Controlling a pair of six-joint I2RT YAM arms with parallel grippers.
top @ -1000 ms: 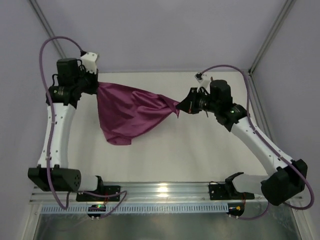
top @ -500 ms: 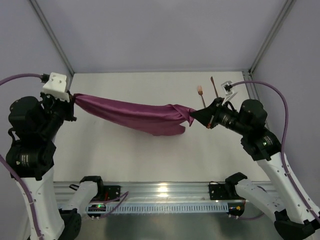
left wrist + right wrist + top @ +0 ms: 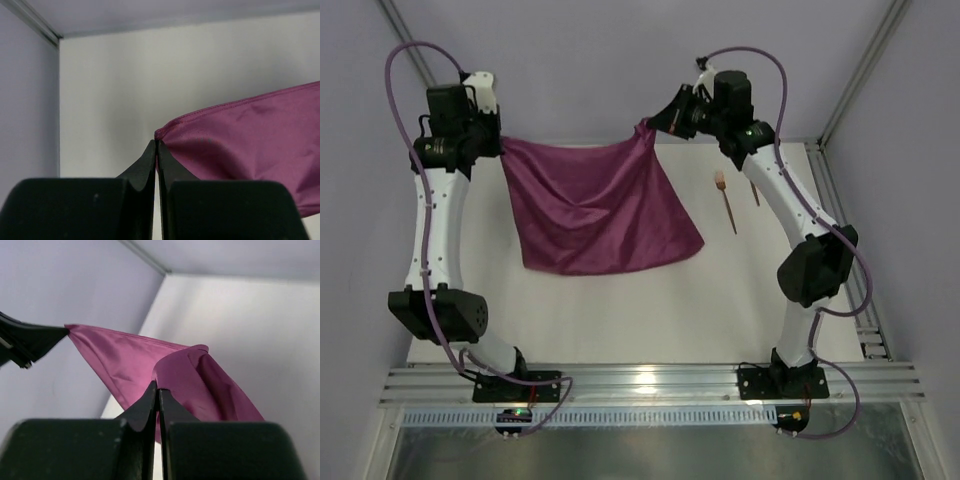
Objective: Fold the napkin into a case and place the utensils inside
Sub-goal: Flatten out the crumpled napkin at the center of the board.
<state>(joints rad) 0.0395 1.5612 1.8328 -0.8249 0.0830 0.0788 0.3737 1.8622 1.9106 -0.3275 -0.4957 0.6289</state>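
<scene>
The magenta-purple napkin (image 3: pixel 592 210) hangs spread out as a sheet between my two grippers at the back of the table, its lower edge towards the table middle. My left gripper (image 3: pixel 500 148) is shut on its far-left corner, seen in the left wrist view (image 3: pixel 157 142) with the napkin (image 3: pixel 240 135) running off to the right. My right gripper (image 3: pixel 650 124) is shut on the far-right corner, seen in the right wrist view (image 3: pixel 157 385) with the napkin (image 3: pixel 200 385) bunched at the tips. The copper fork (image 3: pixel 725 198) and knife (image 3: pixel 753 190) lie on the table to the right of the cloth.
The white table (image 3: pixel 620 300) is walled by pale panels at the back and both sides, with metal frame posts (image 3: pixel 865 65) at the corners. The arm bases and a slotted rail (image 3: pixel 640 385) run along the near edge.
Both arms have swung to the back of the table and raised the napkin. It went from a sagging stretched band to an open hanging sheet. The utensils have not moved.
</scene>
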